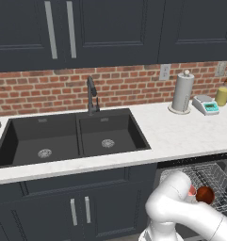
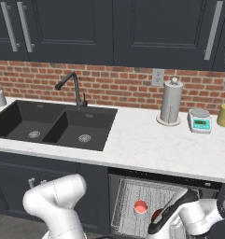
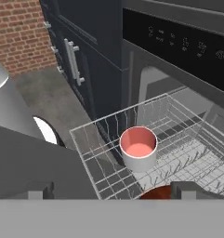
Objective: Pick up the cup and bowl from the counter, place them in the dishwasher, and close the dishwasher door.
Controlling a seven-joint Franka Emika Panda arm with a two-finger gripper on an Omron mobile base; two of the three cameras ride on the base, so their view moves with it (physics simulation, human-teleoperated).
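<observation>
Cup (image 3: 138,148) upright in the dishwasher's wire rack (image 3: 104,139); bowl (image 3: 156,192) just below end effector (image 3: 108,190), fingers apart, empty. Retract straight upward, clearing rack wires before door closure.

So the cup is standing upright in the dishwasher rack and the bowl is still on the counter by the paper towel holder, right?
Not quite. The cup does stand upright in the dishwasher rack, but the bowl is not on the counter. It is down in the rack too, beside the cup, as the left base view shows.

Cup (image 3: 138,148) and bowl (image 1: 205,194) occupy the rack (image 3: 104,139); space between.
</observation>
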